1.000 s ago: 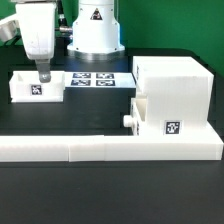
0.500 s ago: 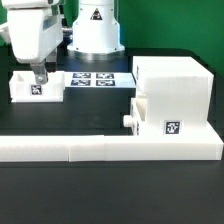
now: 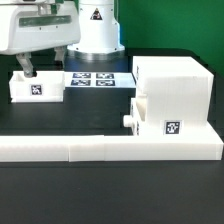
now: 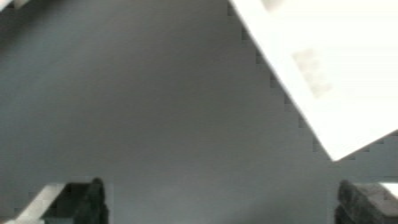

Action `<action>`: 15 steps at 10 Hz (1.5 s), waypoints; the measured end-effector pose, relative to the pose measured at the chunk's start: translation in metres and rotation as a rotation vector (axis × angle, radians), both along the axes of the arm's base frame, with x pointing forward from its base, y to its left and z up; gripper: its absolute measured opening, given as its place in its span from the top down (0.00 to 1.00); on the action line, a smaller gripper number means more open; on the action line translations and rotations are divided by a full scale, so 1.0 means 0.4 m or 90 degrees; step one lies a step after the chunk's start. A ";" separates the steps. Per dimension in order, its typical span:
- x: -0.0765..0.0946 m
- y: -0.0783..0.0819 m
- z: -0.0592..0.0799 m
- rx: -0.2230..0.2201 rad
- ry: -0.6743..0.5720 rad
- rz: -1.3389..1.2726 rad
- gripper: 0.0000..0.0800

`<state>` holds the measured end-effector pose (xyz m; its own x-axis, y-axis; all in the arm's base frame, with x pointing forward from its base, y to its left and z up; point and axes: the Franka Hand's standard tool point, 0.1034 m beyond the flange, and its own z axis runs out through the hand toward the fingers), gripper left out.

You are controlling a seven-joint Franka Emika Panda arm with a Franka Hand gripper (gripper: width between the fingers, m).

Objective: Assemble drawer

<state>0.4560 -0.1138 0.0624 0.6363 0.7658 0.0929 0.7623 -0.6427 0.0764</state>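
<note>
**Drawer parts on table, gripper near the loose tray with jaws apart**

Parts: the drawer case [image 3: 175, 85] is a tall white plastic box standing on the black table [image 3: 100, 195] at the exterior view's right, against the low white border wall [image 3: 100, 149] that runs along its near side. A seated tray [image 3: 160, 118] appears to sit in its lower part, with a small round knob [image 3: 128, 118] sticking out toward the exterior view's left. A black-and-white square tag [image 3: 171, 128] is on the camera-facing side. The loose tray [image 3: 36, 87], white and also tagged, sits well apart at the exterior view's left, just beside the marker board [image 3: 95, 78].

Arm: the gripper [image 3: 24, 68] points down near the loose tray. The wide white hand body lies crosswise above it. Whether the tips touch the tray cannot be told from this angle.

Views: the wrist view most clearly shows the jaw state. The two dark fingers [image 4: 75, 200] stand at opposite edges of the frame, wide apart, with only bare dark table between them. It also catches a blurred white edge [image 4: 329, 80]; which part this is cannot be told. Only the exterior view shows the case, both trays and the wall.
</note>
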 end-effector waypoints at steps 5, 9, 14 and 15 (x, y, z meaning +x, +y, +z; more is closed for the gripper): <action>-0.043 0.013 -0.016 0.032 0.009 -0.245 0.19; -0.075 0.027 -0.031 0.060 0.029 -0.444 0.19; -0.167 0.044 -0.089 0.065 0.062 -0.507 0.19; -0.173 0.045 -0.101 0.064 0.054 -0.497 0.19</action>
<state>0.3869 -0.0959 0.0222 0.9941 0.0861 0.0653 0.0894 -0.9948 -0.0486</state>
